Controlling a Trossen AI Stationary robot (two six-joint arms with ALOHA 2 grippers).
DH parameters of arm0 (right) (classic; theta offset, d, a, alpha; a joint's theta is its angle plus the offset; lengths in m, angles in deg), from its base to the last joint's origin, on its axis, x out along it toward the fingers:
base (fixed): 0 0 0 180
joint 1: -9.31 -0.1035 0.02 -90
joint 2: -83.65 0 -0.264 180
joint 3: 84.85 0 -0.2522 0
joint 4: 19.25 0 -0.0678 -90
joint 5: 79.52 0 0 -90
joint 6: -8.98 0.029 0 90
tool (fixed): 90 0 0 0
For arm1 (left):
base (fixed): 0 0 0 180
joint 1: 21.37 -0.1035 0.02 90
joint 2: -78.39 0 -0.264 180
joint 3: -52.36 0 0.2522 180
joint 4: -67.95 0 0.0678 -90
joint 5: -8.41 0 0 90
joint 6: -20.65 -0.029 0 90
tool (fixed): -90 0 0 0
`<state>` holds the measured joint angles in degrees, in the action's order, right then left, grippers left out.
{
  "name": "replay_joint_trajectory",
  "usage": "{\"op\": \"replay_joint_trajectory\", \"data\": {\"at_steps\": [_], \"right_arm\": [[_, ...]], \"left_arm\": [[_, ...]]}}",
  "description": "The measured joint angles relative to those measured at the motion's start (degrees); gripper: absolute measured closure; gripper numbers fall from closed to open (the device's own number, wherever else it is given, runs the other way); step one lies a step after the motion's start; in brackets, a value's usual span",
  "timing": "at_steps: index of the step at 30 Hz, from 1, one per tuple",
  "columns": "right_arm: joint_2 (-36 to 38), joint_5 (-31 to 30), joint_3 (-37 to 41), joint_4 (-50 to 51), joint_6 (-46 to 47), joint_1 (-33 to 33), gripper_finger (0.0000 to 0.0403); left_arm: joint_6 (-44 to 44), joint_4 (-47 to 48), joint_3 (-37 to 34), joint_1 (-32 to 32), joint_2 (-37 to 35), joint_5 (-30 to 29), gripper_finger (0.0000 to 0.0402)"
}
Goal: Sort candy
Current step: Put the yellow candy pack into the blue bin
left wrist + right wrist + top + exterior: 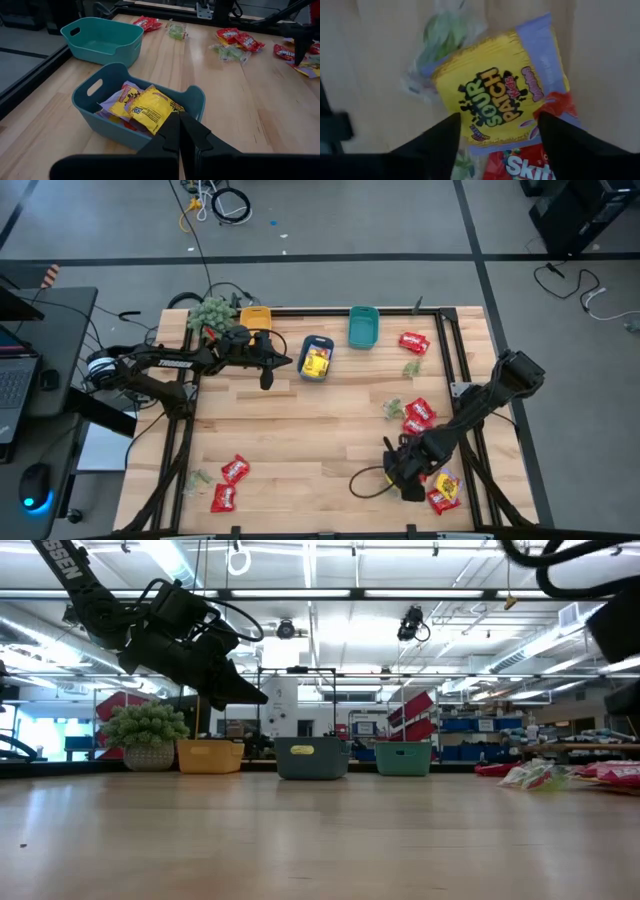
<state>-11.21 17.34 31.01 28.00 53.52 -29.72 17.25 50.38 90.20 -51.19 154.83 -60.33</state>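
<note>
Red, yellow and pale green candy packets lie flat on the wooden table. My right gripper (418, 480) is open near the front right, pointing down over a yellow packet (500, 100). That packet overlaps a red packet (525, 165) and a green one (445, 35), and my fingers stand on either side of it. My left gripper (179, 131) is shut on nothing. It hangs above the table, just left of the blue bin (318, 340), which holds yellow packets (150, 107).
An orange bin (256, 315) and a teal bin (363, 330) flank the blue one along the far edge, beside a fuzzy green plant ball (212, 313). More packets lie at the right (414, 342), (418, 414) and the front left (233, 470). A black cable (365, 485) loops beside my right gripper.
</note>
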Motion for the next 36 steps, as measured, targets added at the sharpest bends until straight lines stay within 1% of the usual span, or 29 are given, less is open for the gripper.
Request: {"op": "replay_joint_trajectory", "data": {"at_steps": [2, 4, 7, 10, 16, 17, 18, 21, 23, 27, 30, 34, 36], "right_arm": [[-0.8, -0.4, -0.2, 0.2, -1.5, -0.5, 0.0127], [-1.3, -1.2, -0.2, 0.5, -1.9, -0.6, 0.0127], [-1.1, -3.0, -0.1, 0.9, -2.3, -0.2, 0.0154], [-1.0, -4.8, -0.1, 1.3, -2.3, 1.0, 0.0211], [-0.9, -6.1, 0.0, 1.4, -5.0, 4.3, 0.0367], [-0.8, -6.7, 0.1, 1.2, -5.9, 5.1, 0.0383], [-0.6, -7.4, 0.1, 1.1, -6.9, 6.0, 0.0391], [0.2, -10.3, -0.2, 1.9, -9.8, 9.7, 0.0379], [0.6, -12.1, -1.7, 1.7, -13.2, 13.1, 0.0375], [0.7, -16.4, -6.6, 2.0, -23.1, 21.3, 0.0390], [0.7, -19.2, -11.7, 1.7, -29.7, 28.7, 0.0399], [-0.2, -19.6, -17.9, 0.6, -36.8, 38.6, 0.0393], [-2.0, -19.6, -20.8, -0.1, -40.2, 42.8, 0.0389]], "left_arm": [[0.0, 0.0, 0.0, 0.0, 0.0, 0.0, 0.0401], [0.0, 0.0, 0.0, 0.0, 0.0, 0.0, 0.0401], [0.0, 0.0, 0.0, 0.0, 0.0, 0.0, 0.0401], [0.0, 0.0, 0.0, 0.0, 0.0, 0.0, 0.0401], [0.0, 0.0, 0.0, 0.0, 0.0, 0.0, 0.0401], [0.0, 0.0, 0.0, 0.0, 0.0, 0.0, 0.0401], [0.0, 0.0, 0.0, 0.0, 0.0, 0.0, 0.0401], [0.0, -0.1, 0.0, 0.0, 0.0, -0.1, 0.0401], [0.1, -0.7, 0.0, 0.0, 0.0, -0.8, 0.0401], [0.6, -2.1, 0.0, 0.0, 0.0, -3.2, 0.0401], [0.7, -1.9, 0.0, -0.2, 0.0, -3.6, 0.0401], [0.7, -1.0, 0.0, -0.2, 0.0, -4.2, 0.0401], [0.6, -0.6, 0.0, -0.2, 0.0, -4.7, 0.0401]]}}
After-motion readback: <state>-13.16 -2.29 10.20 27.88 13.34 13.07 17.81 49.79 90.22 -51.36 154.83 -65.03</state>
